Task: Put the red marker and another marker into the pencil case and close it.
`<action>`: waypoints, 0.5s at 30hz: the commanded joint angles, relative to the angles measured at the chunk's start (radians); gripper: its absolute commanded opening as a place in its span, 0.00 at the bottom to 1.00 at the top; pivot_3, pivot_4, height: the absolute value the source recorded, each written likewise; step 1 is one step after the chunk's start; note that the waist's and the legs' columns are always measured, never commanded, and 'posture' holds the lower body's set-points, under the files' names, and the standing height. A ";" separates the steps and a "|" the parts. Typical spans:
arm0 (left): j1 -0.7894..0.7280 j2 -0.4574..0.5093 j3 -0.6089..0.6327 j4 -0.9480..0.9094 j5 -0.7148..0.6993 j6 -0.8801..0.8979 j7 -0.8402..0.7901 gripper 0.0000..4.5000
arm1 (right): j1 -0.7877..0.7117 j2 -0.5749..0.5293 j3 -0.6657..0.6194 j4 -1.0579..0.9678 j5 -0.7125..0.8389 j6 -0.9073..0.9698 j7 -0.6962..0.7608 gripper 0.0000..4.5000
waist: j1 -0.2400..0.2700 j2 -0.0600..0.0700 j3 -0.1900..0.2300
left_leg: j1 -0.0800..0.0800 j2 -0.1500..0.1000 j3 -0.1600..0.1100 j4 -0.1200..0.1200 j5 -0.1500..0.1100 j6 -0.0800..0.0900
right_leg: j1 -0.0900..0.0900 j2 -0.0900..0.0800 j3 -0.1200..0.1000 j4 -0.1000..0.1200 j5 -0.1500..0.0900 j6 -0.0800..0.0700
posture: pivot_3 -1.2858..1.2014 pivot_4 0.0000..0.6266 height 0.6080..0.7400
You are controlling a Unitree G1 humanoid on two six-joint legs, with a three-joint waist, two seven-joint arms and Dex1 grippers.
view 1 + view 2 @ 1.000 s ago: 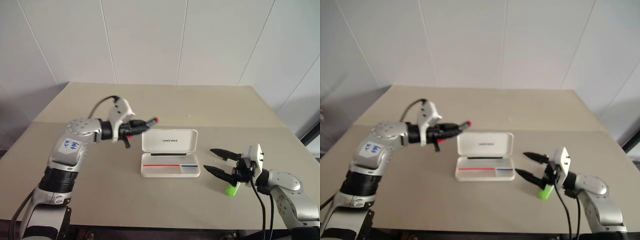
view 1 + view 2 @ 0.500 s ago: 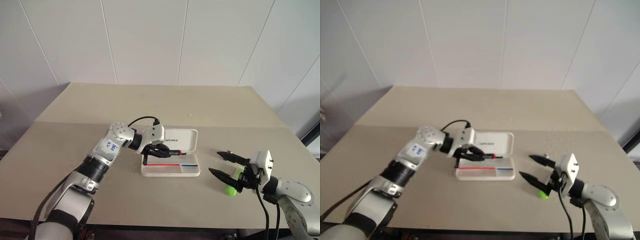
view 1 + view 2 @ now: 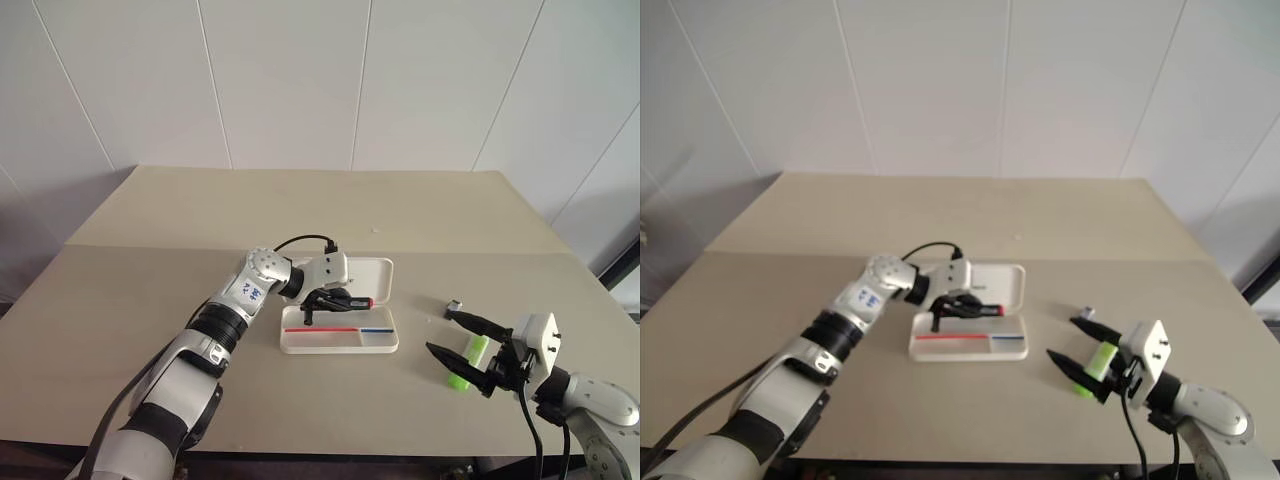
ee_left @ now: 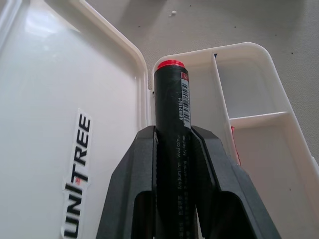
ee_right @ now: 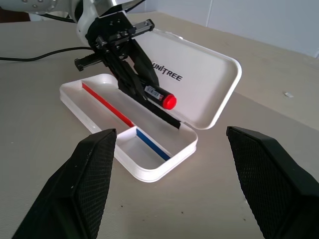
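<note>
My left hand (image 4: 173,149) is clamped on the red marker (image 4: 172,109), both fingers pressed against its black barrel with the red end poking out past the tips, and I hold it low over the open pencil case (image 3: 340,340), just in front of the raised lid and above the long tray with the red-and-blue stripe. The marker feels like a light, stiff plastic tube; its barrel is smooth and round, so I judge it could roll or twist in a loose pinch, and gripping it across the middle of the black part as I do now looks like the safest hold. The case is thin hard plastic and probably light enough to skid on the table (image 3: 150,300) if I push against its wall, so I should lay the marker in without pushing on it. My right hand (image 3: 462,350) is spread wide apart and grips nothing; the lime-green marker (image 3: 466,361) lies on the table beneath the raised hand. That one is just as short, thick and slick, so I would take it across its middle too.
</note>
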 commanded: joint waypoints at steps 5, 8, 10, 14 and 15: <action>-0.006 -0.012 0.022 -0.044 0.000 0.024 -0.004 0.64 | 0.000 0.000 -0.028 -0.031 0.017 -0.016 -0.002 1.00 | -0.001 0.000 0.000 | 0.000 0.000 0.000 0.000 0.000 0.000 | 0.000 0.000 0.000 0.000 0.000 0.000 | 0.52 0.24 1.00; 0.006 -0.009 0.026 -0.073 -0.006 0.041 -0.010 0.87 | -0.003 0.000 -0.025 -0.032 0.018 -0.013 -0.002 1.00 | 0.000 0.000 0.000 | 0.000 0.000 0.000 0.000 0.000 0.000 | 0.000 0.000 0.000 0.001 0.000 0.000 | 0.52 0.24 1.00; 0.016 -0.003 0.030 -0.100 -0.012 0.056 -0.018 0.99 | -0.004 0.001 -0.021 -0.036 0.018 -0.011 -0.005 1.00 | -0.001 0.000 0.000 | 0.000 0.000 0.000 0.000 0.000 0.000 | 0.000 0.000 0.000 0.001 0.000 0.000 | 0.52 0.24 1.00; 0.056 0.014 0.046 -0.202 -0.038 0.099 -0.041 0.99 | 0.005 0.008 -0.015 -0.056 0.017 -0.004 -0.018 1.00 | -0.001 0.000 0.000 | 0.000 0.000 0.000 0.000 0.000 0.000 | 0.000 0.000 0.000 0.001 0.000 0.000 | 0.52 0.24 1.00; 0.068 0.017 0.054 -0.232 -0.050 0.114 -0.047 0.99 | 0.011 0.012 -0.013 -0.065 0.017 0.000 -0.027 1.00 | -0.001 0.000 0.000 | 0.000 0.000 0.000 0.000 0.000 0.000 | 0.000 0.000 0.000 0.001 0.000 0.000 | 0.52 0.24 1.00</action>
